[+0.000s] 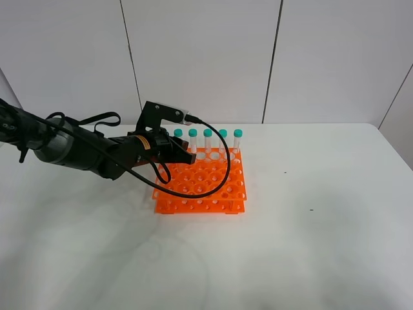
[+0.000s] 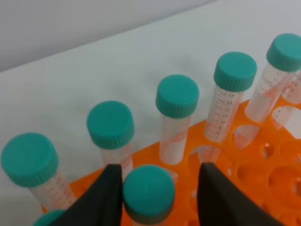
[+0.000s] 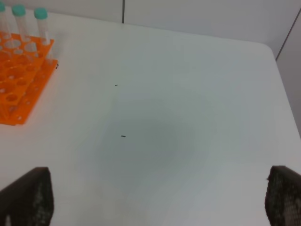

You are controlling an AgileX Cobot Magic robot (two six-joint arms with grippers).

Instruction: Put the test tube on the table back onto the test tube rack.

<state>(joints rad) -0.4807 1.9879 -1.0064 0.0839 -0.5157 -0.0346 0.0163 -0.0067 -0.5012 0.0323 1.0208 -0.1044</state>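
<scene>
The orange test tube rack stands on the white table, with several teal-capped tubes upright in its back row. My left gripper hovers over the rack's back left part. In the left wrist view its fingers straddle the teal cap of the test tube, which stands upright just in front of the back row. The cap touches one finger, and a gap shows to the other. The tube's lower part is hidden. My right gripper is open and empty over bare table.
The rack shows at the far edge of the right wrist view. Its front rows hold no tubes. A black cable loops over the rack. White wall panels stand behind the table.
</scene>
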